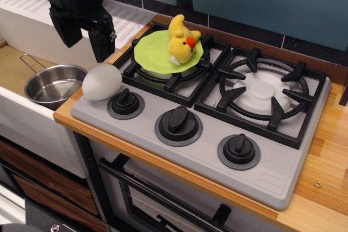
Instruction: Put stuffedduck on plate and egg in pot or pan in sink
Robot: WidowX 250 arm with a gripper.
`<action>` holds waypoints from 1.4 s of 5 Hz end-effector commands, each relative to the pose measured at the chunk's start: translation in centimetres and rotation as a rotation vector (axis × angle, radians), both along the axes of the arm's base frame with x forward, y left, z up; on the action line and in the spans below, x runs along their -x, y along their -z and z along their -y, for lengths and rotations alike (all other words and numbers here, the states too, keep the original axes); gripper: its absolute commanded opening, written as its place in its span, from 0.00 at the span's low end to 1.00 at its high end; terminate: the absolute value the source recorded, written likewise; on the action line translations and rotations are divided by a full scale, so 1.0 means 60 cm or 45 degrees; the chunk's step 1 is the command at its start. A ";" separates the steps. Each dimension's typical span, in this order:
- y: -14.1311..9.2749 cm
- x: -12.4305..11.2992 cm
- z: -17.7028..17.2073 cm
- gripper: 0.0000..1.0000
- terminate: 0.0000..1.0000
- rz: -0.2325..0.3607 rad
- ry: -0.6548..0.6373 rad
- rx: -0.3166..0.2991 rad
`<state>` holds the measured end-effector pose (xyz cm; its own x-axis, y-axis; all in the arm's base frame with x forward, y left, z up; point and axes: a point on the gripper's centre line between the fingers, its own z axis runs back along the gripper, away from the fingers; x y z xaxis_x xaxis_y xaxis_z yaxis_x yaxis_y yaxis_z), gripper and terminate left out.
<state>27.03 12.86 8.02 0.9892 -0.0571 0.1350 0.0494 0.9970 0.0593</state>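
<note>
— One item is waiting: the egg (102,81) is sitting at the stove's lower-left corner, beside the pot (53,83) in the sink (16,66). The stuffedduck (182,40) is lying on the plate (157,51).

— The gripper (84,35) is hovering, fingers (101,42) spread and empty. That egg is looking smooth, rigid and probably slippery, so it is likely needing a grip across its widest middle. No writing is showing.

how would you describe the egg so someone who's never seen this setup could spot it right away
Start at the grey stove top and go to its front left corner, next to the sink. The egg lies there beside the leftmost black knob. It is the only smooth, matte white rounded thing, bigger than that knob.
</note>
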 end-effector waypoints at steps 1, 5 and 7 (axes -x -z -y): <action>-0.017 -0.010 0.000 1.00 0.00 0.106 0.005 -0.024; 0.026 0.006 -0.001 1.00 0.00 0.108 0.005 0.044; 0.042 0.006 -0.001 1.00 0.00 0.125 0.011 0.067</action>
<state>26.29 12.68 4.62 0.9758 -0.0501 0.2126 0.0531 0.9986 -0.0083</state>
